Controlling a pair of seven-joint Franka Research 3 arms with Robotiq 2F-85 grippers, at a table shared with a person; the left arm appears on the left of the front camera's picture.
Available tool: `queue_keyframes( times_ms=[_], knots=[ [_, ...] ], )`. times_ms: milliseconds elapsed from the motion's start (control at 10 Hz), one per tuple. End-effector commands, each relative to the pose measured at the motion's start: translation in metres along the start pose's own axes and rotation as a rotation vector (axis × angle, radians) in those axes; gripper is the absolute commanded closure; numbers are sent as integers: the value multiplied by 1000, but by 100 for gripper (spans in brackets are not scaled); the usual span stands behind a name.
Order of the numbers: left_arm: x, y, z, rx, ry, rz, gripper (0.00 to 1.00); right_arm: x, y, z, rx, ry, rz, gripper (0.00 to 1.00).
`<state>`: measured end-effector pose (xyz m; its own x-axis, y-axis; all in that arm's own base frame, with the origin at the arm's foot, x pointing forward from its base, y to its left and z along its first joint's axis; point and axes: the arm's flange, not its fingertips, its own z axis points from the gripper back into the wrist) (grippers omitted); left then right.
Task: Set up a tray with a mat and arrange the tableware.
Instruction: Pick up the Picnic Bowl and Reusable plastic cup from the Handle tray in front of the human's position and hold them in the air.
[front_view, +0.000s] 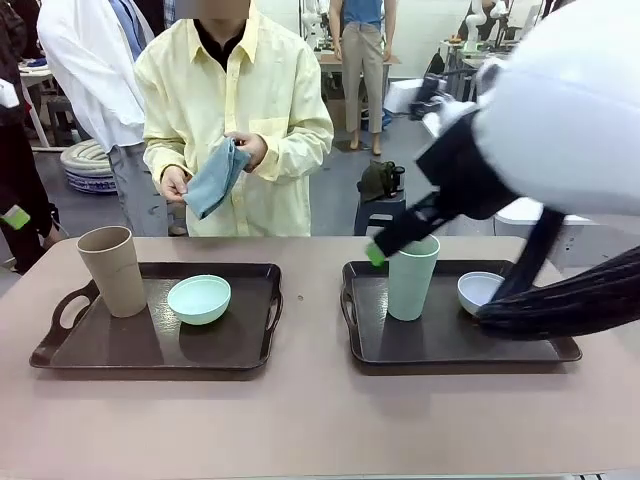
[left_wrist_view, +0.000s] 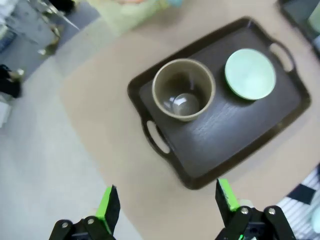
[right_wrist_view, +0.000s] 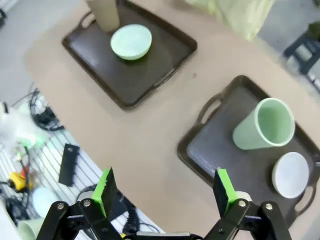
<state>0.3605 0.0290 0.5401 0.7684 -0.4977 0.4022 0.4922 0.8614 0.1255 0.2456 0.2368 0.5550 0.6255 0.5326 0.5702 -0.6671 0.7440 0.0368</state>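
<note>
Two dark trays lie on the table. The left tray (front_view: 240, 345) carries a tan cup (front_view: 110, 270) and a mint green bowl (front_view: 199, 298). On the right tray (front_view: 450, 340) stand a mint green cup (front_view: 412, 278) and a pale bowl (front_view: 480, 290). Across the table a person holds a blue-grey cloth mat (front_view: 213, 178) in both hands. My left gripper (left_wrist_view: 167, 200) hangs open high above the table near the left tray (left_wrist_view: 235, 135), with nothing between its fingers. My right gripper (right_wrist_view: 165, 185) is open too, high over the table between the trays. One of its green pads (front_view: 375, 255) shows beside the mint cup.
My right arm and its striped sleeve (front_view: 580, 300) cover the right end of the right tray. Cables and clutter (right_wrist_view: 30, 150) lie below the table's near edge. A black stool (front_view: 380, 205) stands behind the table. Other people stand farther back.
</note>
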Motion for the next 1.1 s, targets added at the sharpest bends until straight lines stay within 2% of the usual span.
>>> queue_keyframes(
  times_ms=[0, 100, 200, 800, 900, 1000],
  knots=[
    [-29, 43, -25, -29, -32, -17, 0, 29, -10, -12, 1, 51, -144, 0],
    [-39, 47, -25, -77, -57, 15, 0, 21, -18, -9, 33, 82, -192, 0],
    [-13, 17, -16, -8, 1, -5, 0, 14, 1, -11, -9, 23, -60, 0],
    [-13, 17, -16, -8, 1, -5, 0, 19, 3, -7, 5, 33, -37, 0],
    [-11, 16, -18, -13, -16, -15, 0, 41, -3, -19, -13, 93, -124, 0],
    [5, 16, -27, -58, 35, -57, 0, 67, -1, -35, -22, 151, -233, 0]
  ],
)
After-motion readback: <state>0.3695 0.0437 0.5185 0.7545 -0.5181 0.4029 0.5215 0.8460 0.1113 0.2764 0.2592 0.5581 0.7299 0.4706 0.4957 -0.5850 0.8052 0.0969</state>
